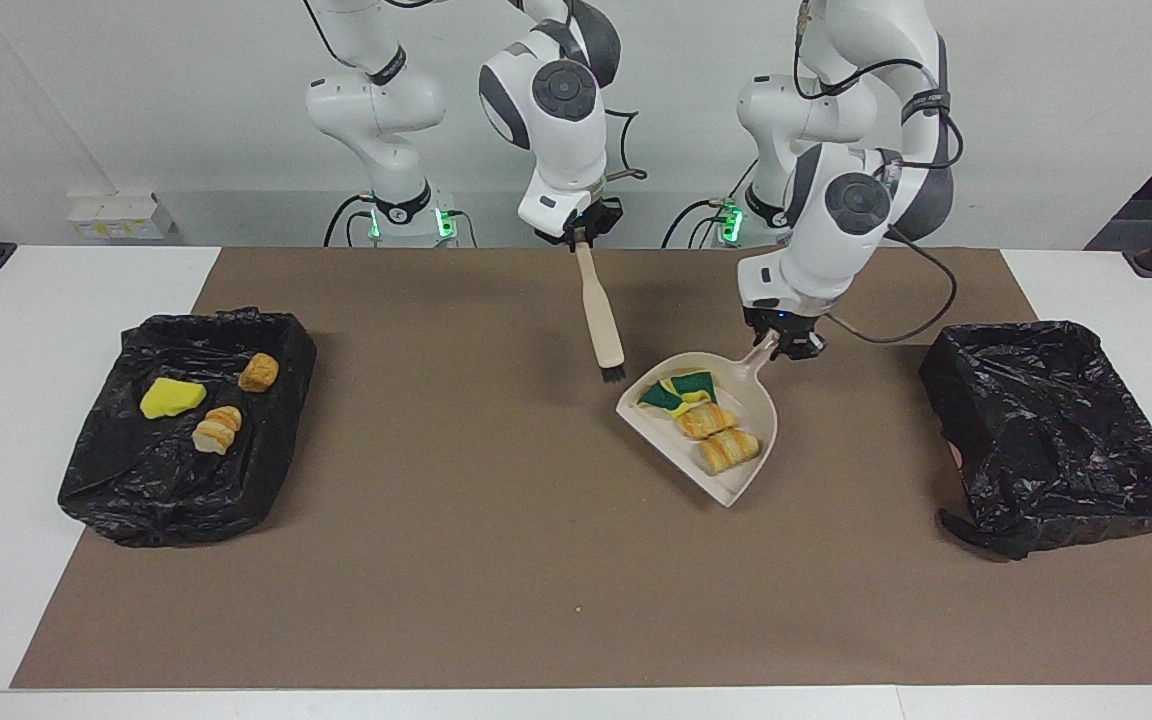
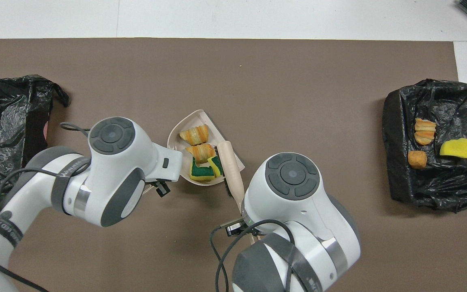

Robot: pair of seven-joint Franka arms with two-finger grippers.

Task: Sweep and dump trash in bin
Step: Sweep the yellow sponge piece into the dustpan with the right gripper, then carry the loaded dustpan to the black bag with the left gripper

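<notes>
My left gripper is shut on the handle of the beige dustpan. The pan holds trash: two croissant-like pieces and yellow-and-green sponge chunks. It is low over the mat's middle, toward the left arm's end. My right gripper is shut on the top of a beige brush. The brush hangs with its bristles beside the pan, outside it. In the overhead view both grippers are hidden under the arms.
A black-lined bin stands at the left arm's end of the table. Another black-lined bin at the right arm's end holds a yellow sponge and two bread pieces.
</notes>
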